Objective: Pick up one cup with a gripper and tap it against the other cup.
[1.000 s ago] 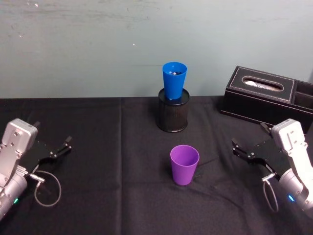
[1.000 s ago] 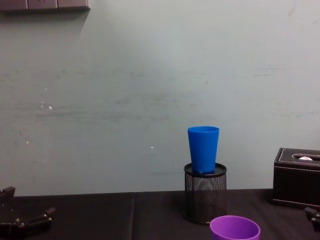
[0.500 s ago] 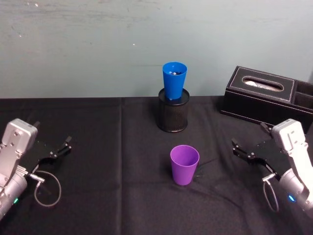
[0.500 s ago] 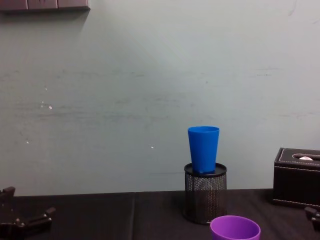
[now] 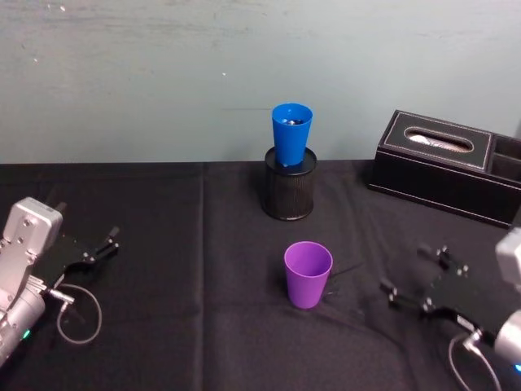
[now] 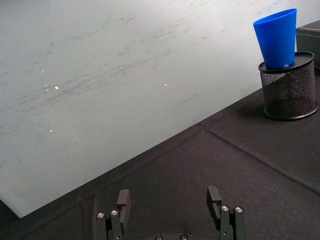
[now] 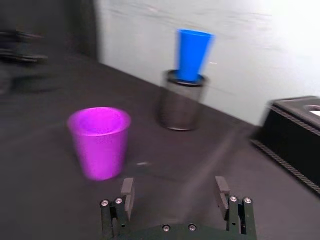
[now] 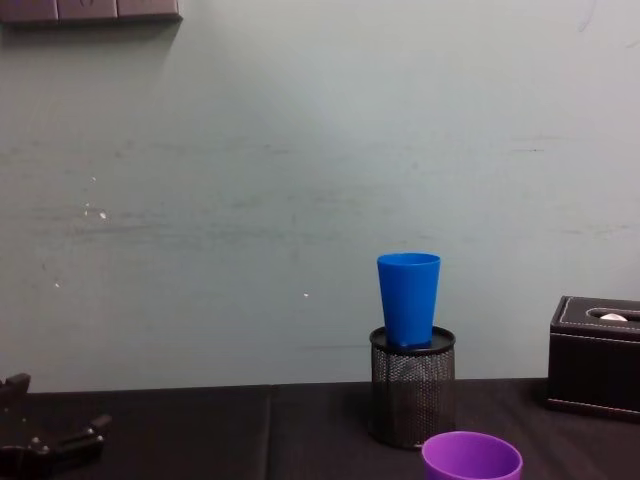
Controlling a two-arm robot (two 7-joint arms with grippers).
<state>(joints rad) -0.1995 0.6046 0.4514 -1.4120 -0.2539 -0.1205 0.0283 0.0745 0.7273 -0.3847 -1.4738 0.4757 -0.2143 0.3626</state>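
The right gripper (image 7: 174, 189), fingers apart, near the upright purple cup (image 7: 100, 142); beyond, the blue cup (image 7: 193, 54) sits on a mesh holder (image 7: 182, 107)

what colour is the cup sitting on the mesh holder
Bright blue. The cup stands on the black mesh holder, clearest in the chest view.

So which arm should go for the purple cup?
Right. The right gripper sits open close to the purple cup, jaws facing it; the left gripper is parked much farther off.
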